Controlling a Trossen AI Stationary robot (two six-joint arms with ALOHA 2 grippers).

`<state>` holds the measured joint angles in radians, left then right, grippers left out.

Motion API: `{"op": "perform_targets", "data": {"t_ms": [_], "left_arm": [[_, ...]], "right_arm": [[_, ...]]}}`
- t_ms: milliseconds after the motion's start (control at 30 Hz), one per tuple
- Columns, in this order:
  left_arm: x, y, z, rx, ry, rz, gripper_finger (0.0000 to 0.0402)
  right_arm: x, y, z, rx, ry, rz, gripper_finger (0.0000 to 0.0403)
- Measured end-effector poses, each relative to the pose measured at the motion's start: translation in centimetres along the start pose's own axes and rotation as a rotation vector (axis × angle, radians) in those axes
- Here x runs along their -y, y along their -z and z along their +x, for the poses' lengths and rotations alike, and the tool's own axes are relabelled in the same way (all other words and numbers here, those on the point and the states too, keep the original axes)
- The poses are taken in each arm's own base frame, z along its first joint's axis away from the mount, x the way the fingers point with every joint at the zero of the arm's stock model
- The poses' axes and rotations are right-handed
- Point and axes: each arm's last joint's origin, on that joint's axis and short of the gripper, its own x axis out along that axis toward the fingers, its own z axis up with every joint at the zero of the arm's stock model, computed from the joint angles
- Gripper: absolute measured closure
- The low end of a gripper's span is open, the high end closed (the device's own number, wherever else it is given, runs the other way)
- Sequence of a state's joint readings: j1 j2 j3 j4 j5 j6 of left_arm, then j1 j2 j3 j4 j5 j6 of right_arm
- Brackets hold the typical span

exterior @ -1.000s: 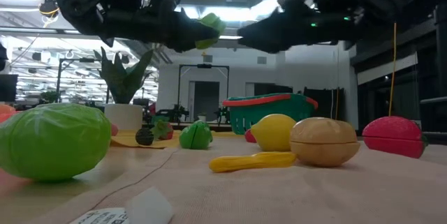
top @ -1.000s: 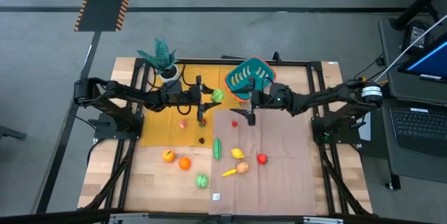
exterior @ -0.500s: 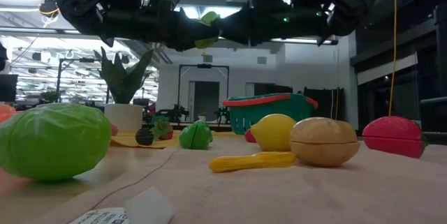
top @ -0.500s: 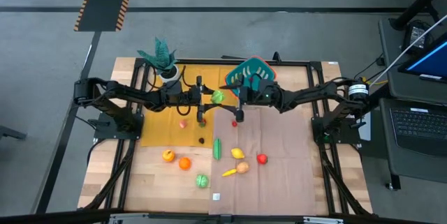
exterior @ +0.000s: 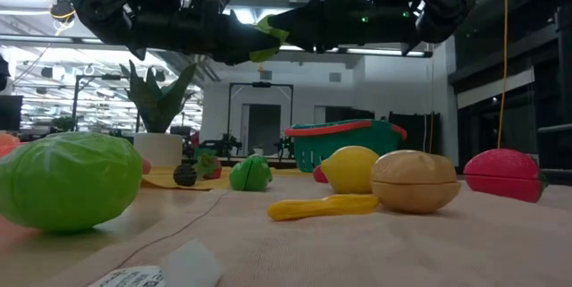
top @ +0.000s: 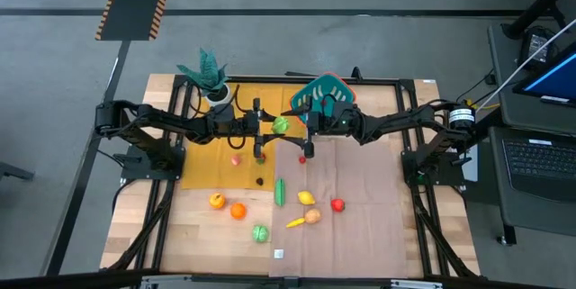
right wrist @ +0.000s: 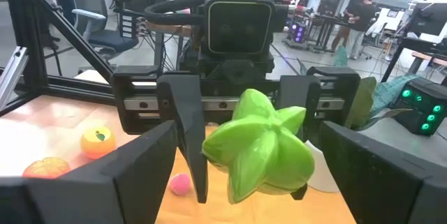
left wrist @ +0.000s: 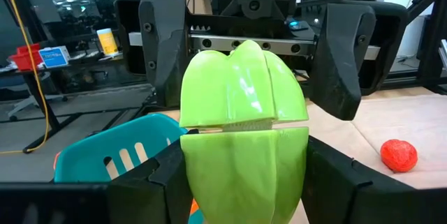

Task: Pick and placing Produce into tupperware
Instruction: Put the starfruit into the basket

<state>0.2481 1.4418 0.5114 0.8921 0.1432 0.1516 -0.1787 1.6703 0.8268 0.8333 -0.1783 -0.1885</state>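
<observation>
Left tool (top: 273, 128) is clamped on a green star fruit, held up in the air over the far-middle of the tabletop (top: 171, 235). Right tool (top: 306, 123) sits right across from it, nose to nose, jaws wide and straddling the same star fruit but, far as I can tell, not closed on it. Looks like a handoff btwn arms.

Tupperware (top: 322, 96) sits turned at an angle just beyond the right tool, at the far edge. Rest of the produce is loose on the tabletop nearer the front: lettuce (exterior: 67, 180), lemon (exterior: 350, 168), banana-ish piece (exterior: 323, 206), a tan onion-like one (exterior: 416, 181), red piece (exterior: 506, 173), plus oranges (top: 238, 210) on the left.

Risks, imo:
- If left lets go before right has a firm pinch, star fruit drops onto the cloth and rolls.
- Star fruit is lobed and slick plastic, so the right fingers could land on a ridge and squirt it out sideways.
- Both tools are v close; a small misalign and fingers knock each other.
- Tupperware sits flat, but a sloppy drop could hit the rim and bounce out.
</observation>
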Motion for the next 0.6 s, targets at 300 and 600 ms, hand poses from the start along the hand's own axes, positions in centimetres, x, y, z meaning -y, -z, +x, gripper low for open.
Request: {"op": "perform_targets", "data": {"t_ms": [300,600], "left_arm": [[0.0,-0.1,0.0,0.007,0.001,0.001,0.0206],[0.0,-0.1,0.0,0.007,0.001,0.01,0.0201]], "right_arm": [[0.1,0.5,0.9,0.013,0.003,-0.01,0.0056],[0.1,0.3,1.1,0.01,0.003,-0.027,0.0065]]}}
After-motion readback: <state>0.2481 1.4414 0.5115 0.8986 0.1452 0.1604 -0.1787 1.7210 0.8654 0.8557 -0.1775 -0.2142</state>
